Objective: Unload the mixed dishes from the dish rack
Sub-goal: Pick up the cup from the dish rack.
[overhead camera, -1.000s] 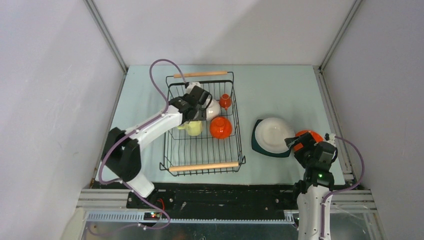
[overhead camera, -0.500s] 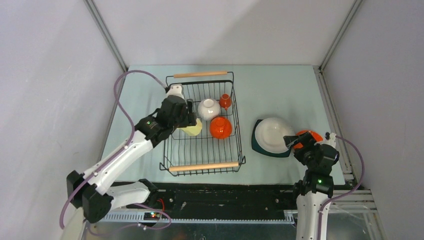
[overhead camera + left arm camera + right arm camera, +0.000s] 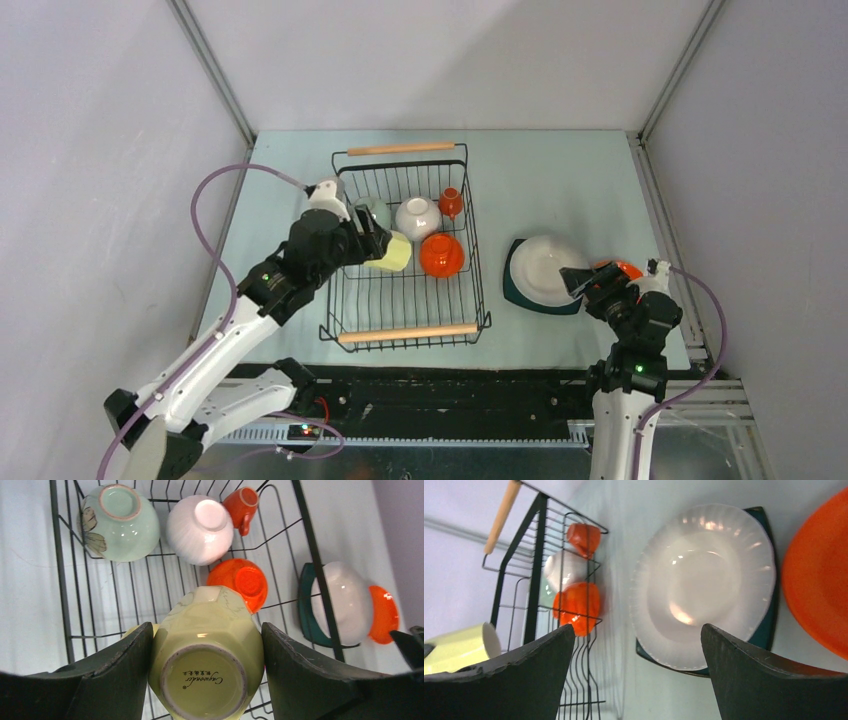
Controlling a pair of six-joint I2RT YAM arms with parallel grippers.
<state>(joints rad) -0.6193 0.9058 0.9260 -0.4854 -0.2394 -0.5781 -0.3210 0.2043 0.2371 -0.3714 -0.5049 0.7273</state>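
Observation:
My left gripper (image 3: pixel 378 245) (image 3: pixel 206 652) is shut on the pale yellow mug (image 3: pixel 393 253) (image 3: pixel 207 650), tilted on its side over the left half of the black wire dish rack (image 3: pixel 478 300). The mug's base faces the wrist camera. Inside the rack sit a pale green bowl (image 3: pixel 120 522), a white bowl (image 3: pixel 200 530), a small orange cup (image 3: pixel 241 507) and an orange bowl (image 3: pixel 238 582), all upside down. My right gripper (image 3: pixel 585 282) (image 3: pixel 639 670) stands open with nothing in it, by the near right edge of another white bowl (image 3: pixel 545 265) on the dark teal square plate (image 3: pixel 515 290).
An orange plate (image 3: pixel 819 575) lies just right of the teal plate, partly under my right gripper in the top view. The rack's wooden handles (image 3: pixel 400 149) run along its far and near ends. Grey walls enclose the table on three sides.
My left arm has risen, carrying the yellow mug with it. The right gripper has shifted slightly and stays open.

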